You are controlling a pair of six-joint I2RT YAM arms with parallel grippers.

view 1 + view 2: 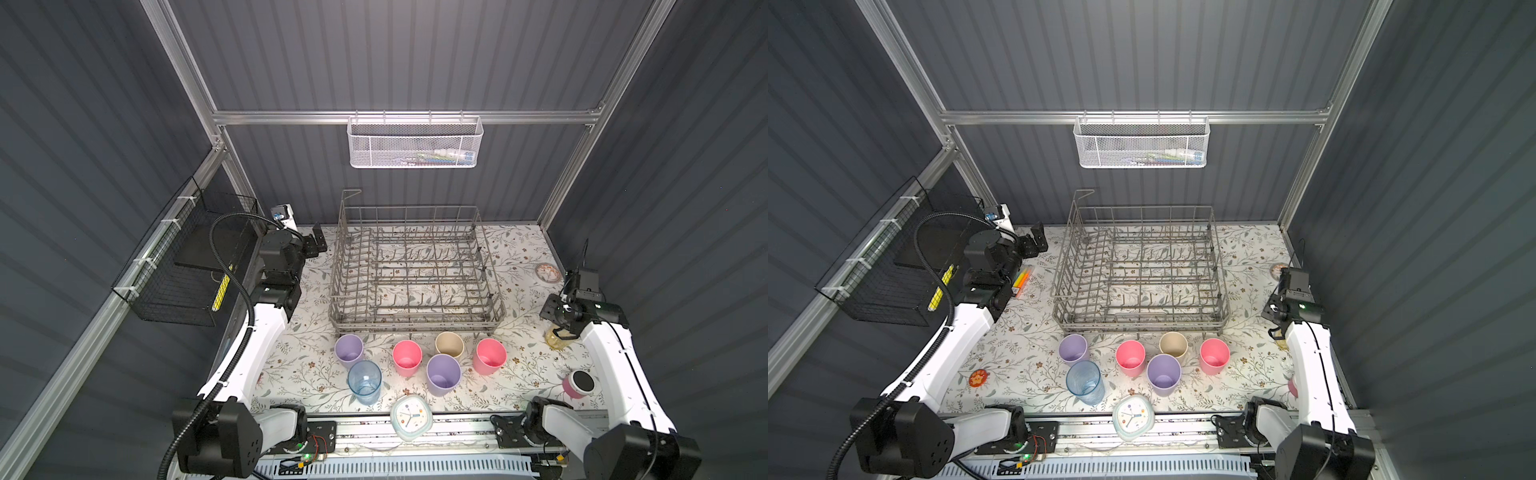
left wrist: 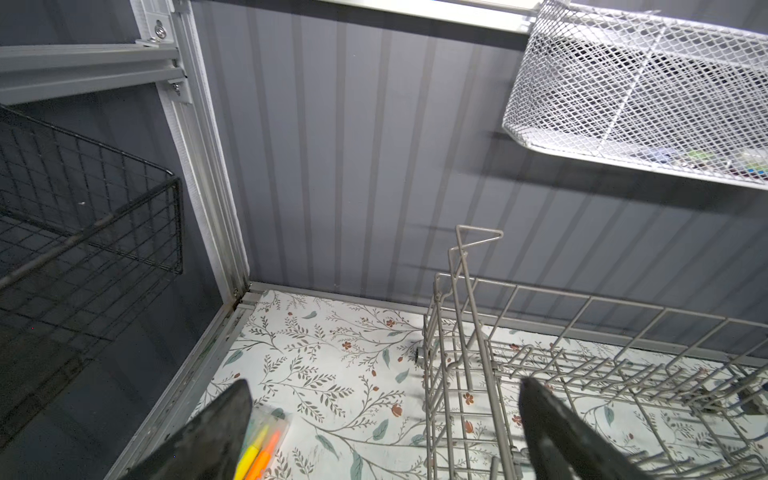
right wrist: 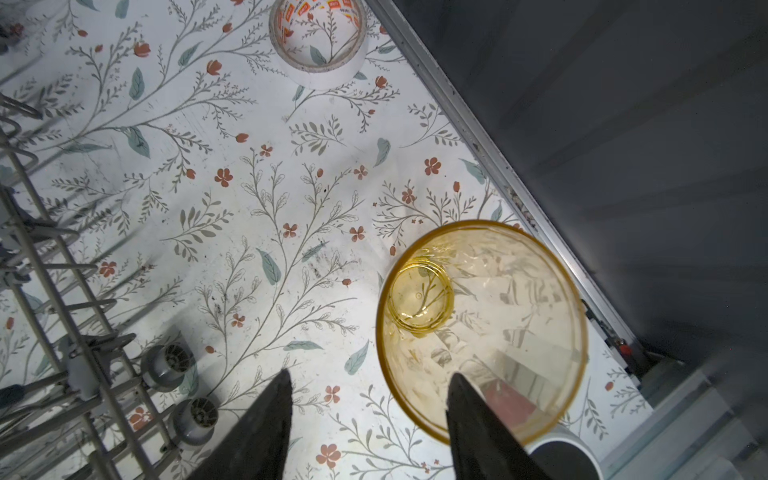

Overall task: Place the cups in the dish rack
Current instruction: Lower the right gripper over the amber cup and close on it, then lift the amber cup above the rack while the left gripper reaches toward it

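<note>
Six cups stand in front of the dish rack [image 1: 415, 321]: lilac [image 1: 349, 349], blue [image 1: 365, 380], pink [image 1: 407, 355], beige [image 1: 449, 344], lilac [image 1: 444, 372] and pink [image 1: 491, 355]. A yellowish clear glass [image 3: 498, 291] stands apart at the right [image 1: 555, 337]. My right gripper [image 3: 372, 374] hangs over it, open, one finger [image 3: 469, 415] inside the glass and the other outside, with the rim between them and a gap on the outer side. My left gripper [image 2: 384, 382] is open and empty, by the rack's far left corner [image 1: 318, 241].
A clock [image 1: 411, 415] lies at the front edge and a pink cylinder with a black end [image 1: 578, 384] stands near the right arm. A tape roll [image 3: 318, 41] lies at the far right and a highlighter pack [image 2: 259, 449] under the left gripper. A black wire basket [image 1: 183, 266] and a white mesh basket [image 1: 415, 143] hang on the walls.
</note>
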